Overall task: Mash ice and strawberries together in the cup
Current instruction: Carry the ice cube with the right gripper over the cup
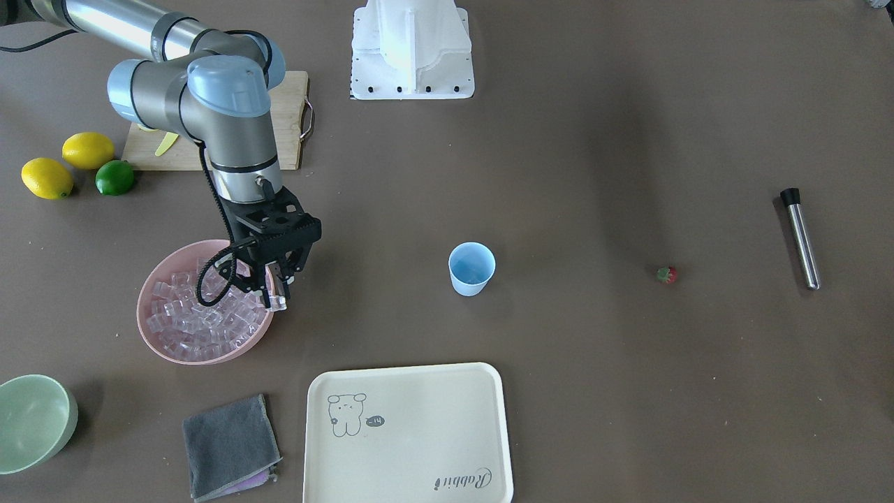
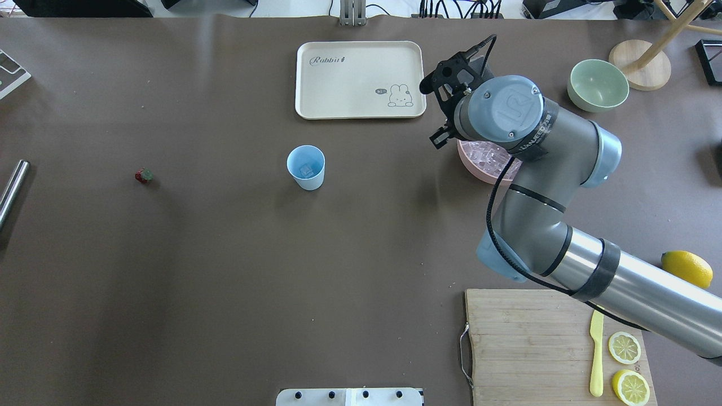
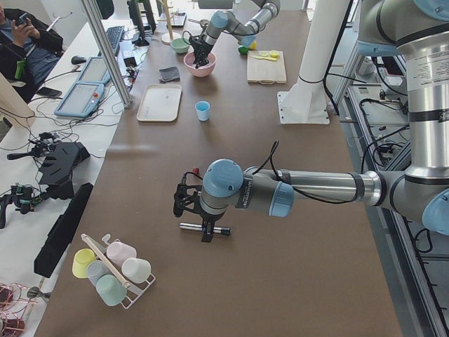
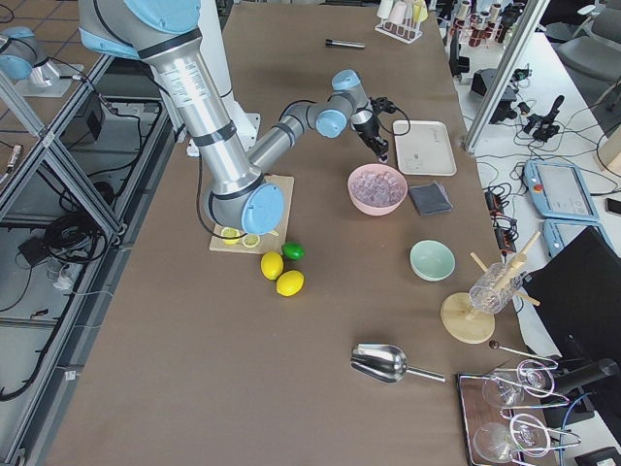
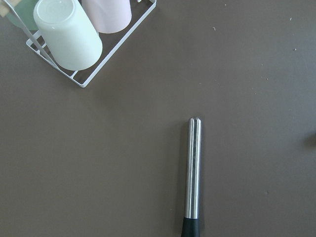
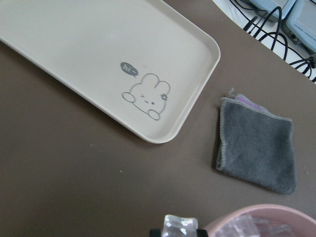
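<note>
The light blue cup (image 1: 471, 269) (image 2: 306, 167) stands upright mid-table with one clear ice cube (image 2: 306, 169) inside. A pink bowl (image 1: 143, 318) (image 2: 479, 166) holds several ice cubes (image 1: 195, 314). My right gripper (image 1: 279, 297) hangs over the bowl's rim on the cup side, shut on one ice cube (image 6: 180, 226). The strawberry (image 1: 666, 274) (image 2: 144, 176) lies alone on the table, far beyond the cup from the bowl. My left gripper (image 3: 206, 234) hovers above a steel muddler (image 5: 192, 168) (image 1: 800, 237). That gripper is open.
A cream tray (image 1: 408, 433) and a grey cloth (image 1: 230, 447) lie near the bowl. A pale green bowl (image 1: 31, 423), two lemons (image 1: 66, 164), a lime (image 1: 115, 177) and a cutting board (image 2: 553, 344) are on the right arm's side. A rack of cups (image 5: 74, 34) stands near the muddler.
</note>
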You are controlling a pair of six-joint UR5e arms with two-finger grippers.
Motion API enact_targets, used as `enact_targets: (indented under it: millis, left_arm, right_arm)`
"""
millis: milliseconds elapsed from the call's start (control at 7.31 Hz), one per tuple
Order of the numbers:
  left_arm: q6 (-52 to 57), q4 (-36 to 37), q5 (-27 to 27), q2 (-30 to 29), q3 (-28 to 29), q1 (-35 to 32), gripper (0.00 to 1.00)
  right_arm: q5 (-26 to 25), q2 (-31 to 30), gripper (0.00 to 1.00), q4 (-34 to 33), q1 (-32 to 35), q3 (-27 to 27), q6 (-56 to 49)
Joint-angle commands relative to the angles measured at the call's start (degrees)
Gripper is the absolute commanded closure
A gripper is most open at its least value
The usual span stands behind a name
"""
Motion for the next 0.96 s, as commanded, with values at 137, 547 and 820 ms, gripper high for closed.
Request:
enact_targets:
  millis: [137,547,820]
  left_arm:
    - [0.00,0.00,-0.29,-0.09,-0.21,0.00,0.01]
    - [0.00,0.09,-0.29,-0.09,-0.12,0.00,0.01]
    - [0.09,0.09,-0.29,0.00,-0.56,-0.44,0.01]
  right_arm:
    - [-5.99,14.07,1.00,-7.86,-11.06,-2.12,18.66]
    - [-10.57,16.93,1.00,-7.37,-16.10,-5.36,23.45]
    - [-12.16,16.93,1.00,-0.46,-16.01,-6.43,25.03]
